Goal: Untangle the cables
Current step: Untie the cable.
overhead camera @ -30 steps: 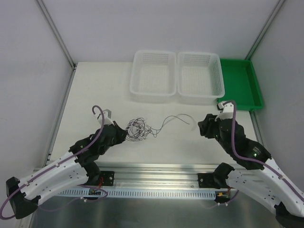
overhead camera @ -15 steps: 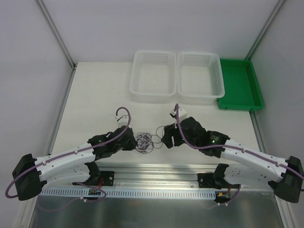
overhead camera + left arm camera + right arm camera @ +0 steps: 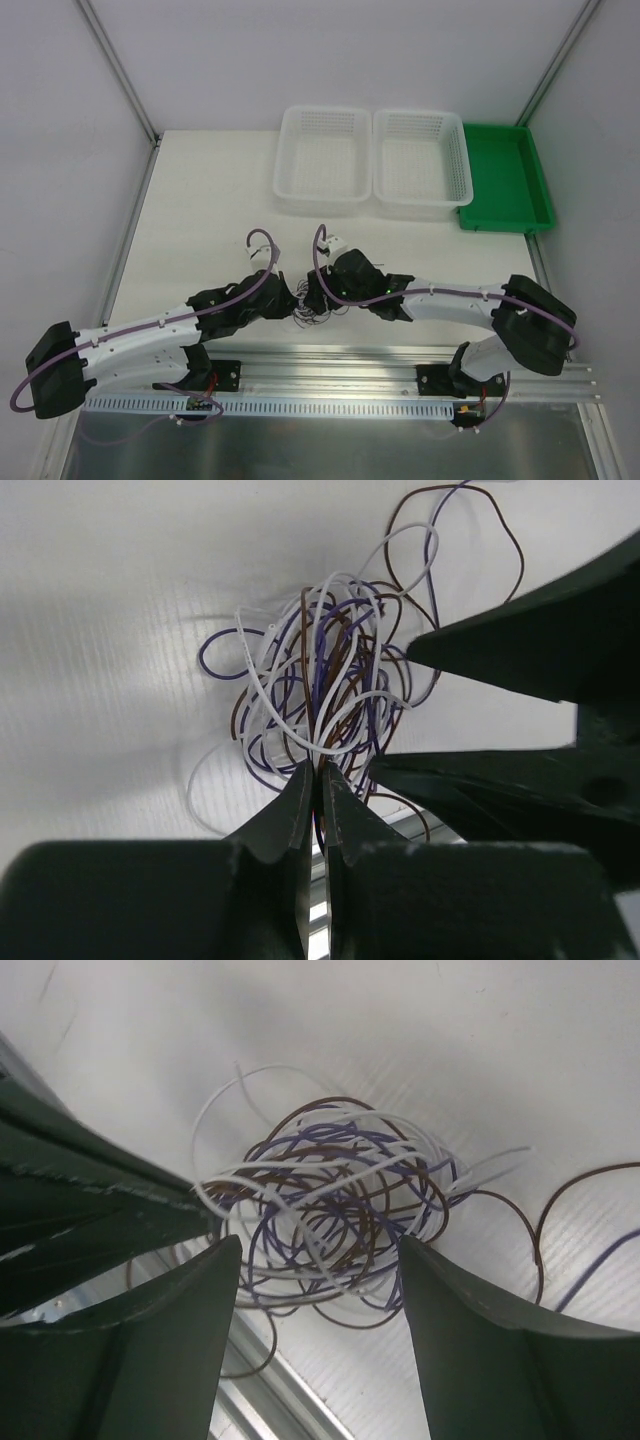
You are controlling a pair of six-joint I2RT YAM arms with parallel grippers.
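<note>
The cables (image 3: 311, 307) are a small knotted bundle of thin white, purple and brown wires on the white table near its front edge. My left gripper (image 3: 292, 300) comes at the bundle from the left. In the left wrist view its fingertips (image 3: 318, 772) are pressed together on strands at the near edge of the cables (image 3: 325, 695). My right gripper (image 3: 318, 290) hangs over the bundle from the right, open. In the right wrist view the cables (image 3: 335, 1210) lie between and just beyond its spread fingers (image 3: 318, 1250), apart from both pads. The two grippers nearly touch.
Two white mesh baskets (image 3: 320, 205) (image 3: 420, 211) stand side by side at the back, with a green tray (image 3: 541, 190) to their right. A metal rail (image 3: 340, 360) runs along the table's front edge, just below the bundle.
The right arm has swung left across the table from the right side onto the bundle, its jaws now wider. The left gripper slid right with the bundle, which is now drawn into a tighter clump.
</note>
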